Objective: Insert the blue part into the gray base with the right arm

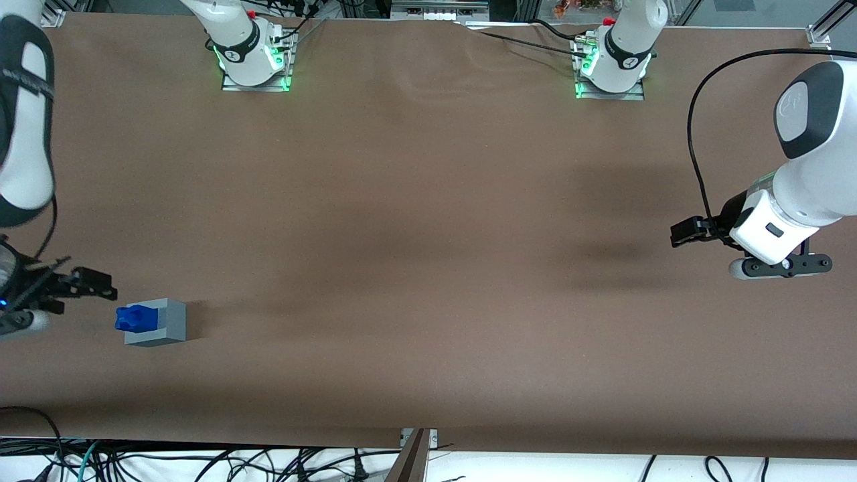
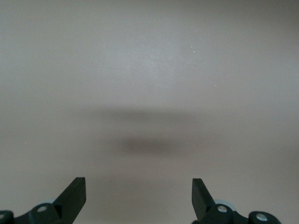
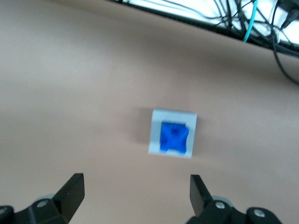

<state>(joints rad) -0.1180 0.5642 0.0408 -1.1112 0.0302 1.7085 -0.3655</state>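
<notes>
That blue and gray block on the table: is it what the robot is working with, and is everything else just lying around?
Part of the job:
- blue part, sitting in the gray base
- gray base, a cube toward the working arm's end of the table
- right arm's end effector, open, above the block and apart from it

Just there:
- brown table cover
- loose cables along the table's near edge
</notes>
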